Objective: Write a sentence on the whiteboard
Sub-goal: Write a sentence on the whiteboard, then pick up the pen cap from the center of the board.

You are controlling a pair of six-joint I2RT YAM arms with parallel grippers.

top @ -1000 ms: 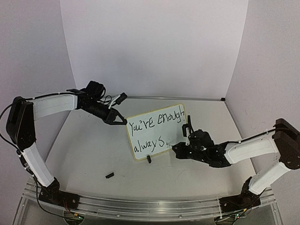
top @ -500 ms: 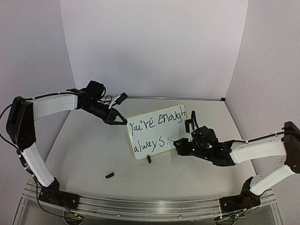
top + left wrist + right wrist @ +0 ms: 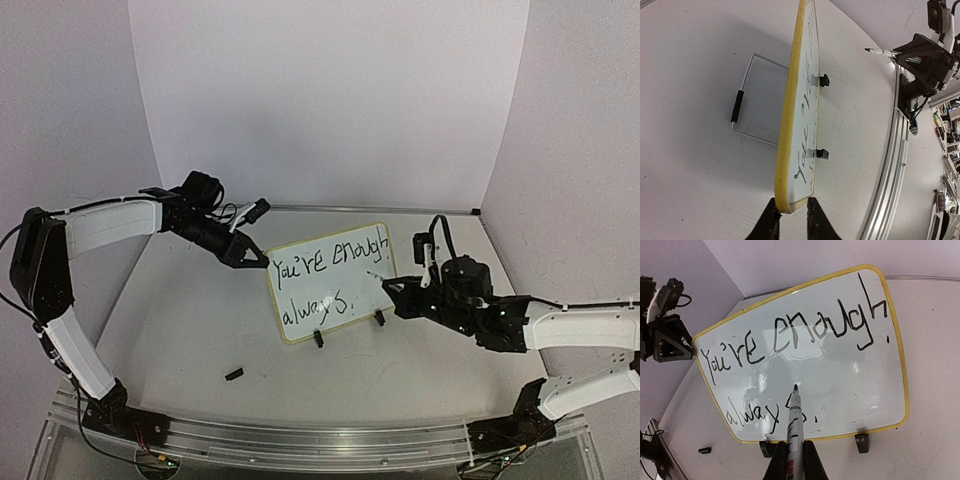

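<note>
The whiteboard (image 3: 366, 296) stands upright on two black clip feet at mid-table, yellow-rimmed (image 3: 790, 100). The sentence (image 3: 330, 264) reads "You're enough" above "always." in black (image 3: 830, 330). My left gripper (image 3: 262, 260) has its fingers pinching the board's upper left corner, one on each face (image 3: 790, 212). My right gripper (image 3: 400, 293) is shut on a black-tipped marker (image 3: 794, 425) by its barrel (image 3: 794, 460). The marker's tip (image 3: 376, 275) hovers just in front of the board's right half, off the surface (image 3: 882, 51).
A small black cap (image 3: 234, 374) lies on the table left of the board, near the front. A wire stand (image 3: 752, 95) props the board from behind. An aluminium rail (image 3: 300, 440) runs along the near edge. White walls close in the back and sides.
My right arm has drawn back to the right and raised the marker from beside "always." to mid-board height. The board's right foot now shows. The left arm has barely moved.
</note>
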